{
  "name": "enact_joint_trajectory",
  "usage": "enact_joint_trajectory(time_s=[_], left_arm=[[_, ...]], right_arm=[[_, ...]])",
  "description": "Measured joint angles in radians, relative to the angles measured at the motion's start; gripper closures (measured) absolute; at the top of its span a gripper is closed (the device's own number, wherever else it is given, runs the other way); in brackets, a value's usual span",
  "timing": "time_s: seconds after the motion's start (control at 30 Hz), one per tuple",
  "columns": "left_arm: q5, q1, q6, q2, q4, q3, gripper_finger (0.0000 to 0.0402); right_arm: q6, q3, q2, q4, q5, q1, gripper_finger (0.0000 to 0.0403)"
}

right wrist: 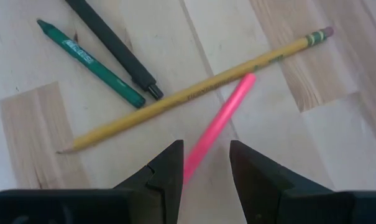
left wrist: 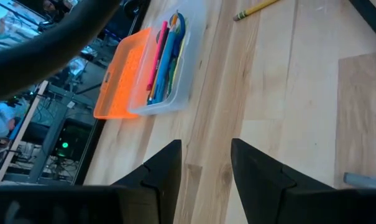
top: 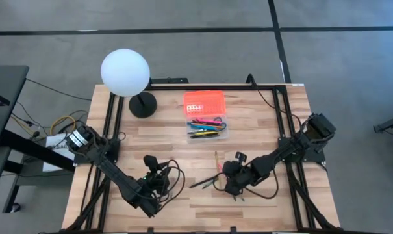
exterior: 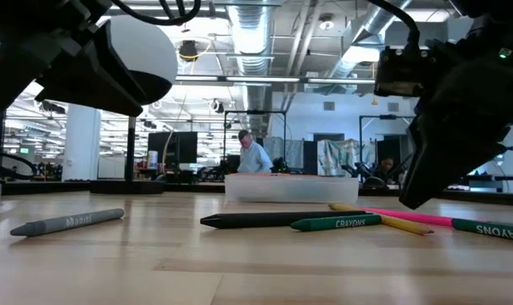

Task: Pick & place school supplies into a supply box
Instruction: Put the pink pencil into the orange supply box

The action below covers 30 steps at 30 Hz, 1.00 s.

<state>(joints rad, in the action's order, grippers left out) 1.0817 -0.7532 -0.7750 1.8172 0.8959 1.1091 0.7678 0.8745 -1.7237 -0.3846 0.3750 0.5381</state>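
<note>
The high view looks straight down on both arms; the low view sits level at table height. Each wrist view looks past its own fingers. Right wrist and low views share the pink pencil (right wrist: 217, 124).

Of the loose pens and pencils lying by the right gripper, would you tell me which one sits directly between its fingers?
The pink pen: it runs into the open gap of the right gripper, while the yellow pencil, green crayon and black pen lie farther out.
</note>
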Motion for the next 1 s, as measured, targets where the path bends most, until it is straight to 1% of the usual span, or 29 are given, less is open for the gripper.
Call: enact_joint_trajectory(time_s=[0.77, 1.0], left_arm=[[0.000, 0.000, -0.026, 0.000, 0.000, 0.000, 0.0268], [-0.001, 0.000, -0.034, 0.000, 0.000, 0.000, 0.0268]], right_arm=[[0.040, 0.000, 0.000, -0.027, -0.040, -0.004, 0.0280], [0.044, -0.001, 0.000, -0.031, -0.088, -0.004, 0.0280]])
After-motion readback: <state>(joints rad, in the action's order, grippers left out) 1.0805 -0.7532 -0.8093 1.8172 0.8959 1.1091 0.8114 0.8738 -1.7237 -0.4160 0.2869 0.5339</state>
